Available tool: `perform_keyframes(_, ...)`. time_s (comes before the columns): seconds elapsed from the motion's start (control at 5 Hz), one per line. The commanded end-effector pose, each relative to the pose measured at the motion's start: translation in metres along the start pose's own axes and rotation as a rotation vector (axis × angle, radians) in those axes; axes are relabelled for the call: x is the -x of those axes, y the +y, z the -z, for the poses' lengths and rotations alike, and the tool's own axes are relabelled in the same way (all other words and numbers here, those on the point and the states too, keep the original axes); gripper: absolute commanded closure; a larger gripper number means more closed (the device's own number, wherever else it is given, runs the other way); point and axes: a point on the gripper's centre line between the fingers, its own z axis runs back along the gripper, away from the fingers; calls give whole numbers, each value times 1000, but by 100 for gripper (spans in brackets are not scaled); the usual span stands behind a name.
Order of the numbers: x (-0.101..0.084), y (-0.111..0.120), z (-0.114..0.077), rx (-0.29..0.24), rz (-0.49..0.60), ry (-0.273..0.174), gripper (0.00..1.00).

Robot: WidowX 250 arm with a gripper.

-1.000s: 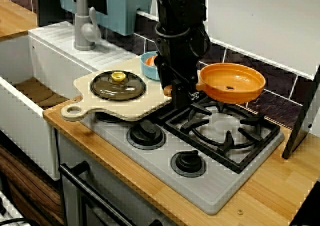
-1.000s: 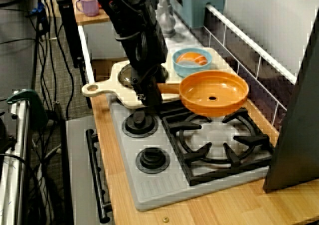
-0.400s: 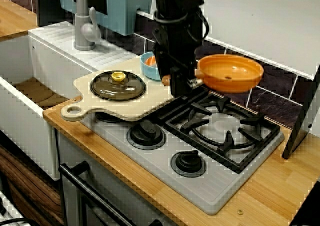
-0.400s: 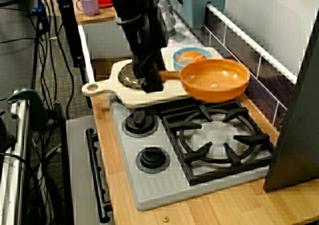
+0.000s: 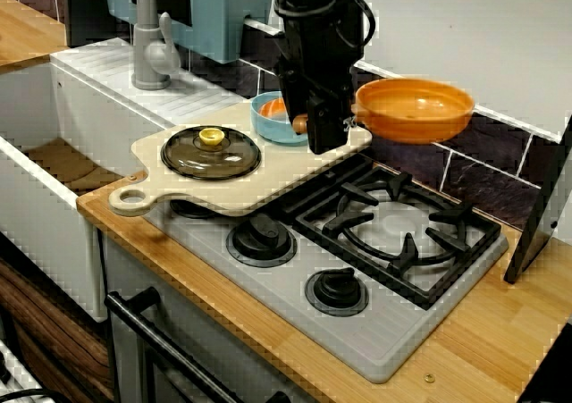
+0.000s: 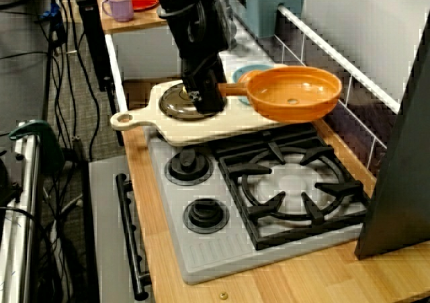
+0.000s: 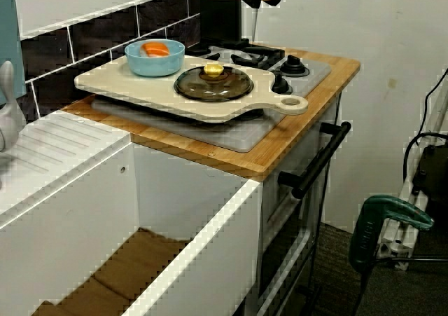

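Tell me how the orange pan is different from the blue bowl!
The pan is orange and has a handle; the bowl is blue and has none. The pan hangs in the air, gripped at its handle by the pincer; the bowl sits on the wooden board. The pan looks empty; the bowl has something orange in it. The pan is wider than the bowl. Both are round and open on top.

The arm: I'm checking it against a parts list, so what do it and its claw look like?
The arm is all black, a chunky column of blocky segments, with thin black cables looping round its wrist. The claw is black and boxy; a small whitish marking shows on its side.
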Motion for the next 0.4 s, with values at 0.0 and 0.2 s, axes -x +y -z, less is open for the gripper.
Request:
perform_keyframes(0.0, -11, 3, -18, 4, 1, -60, 100)
perform_keyframes(0.2, -14, 6, -21, 14, 7, -53, 100)
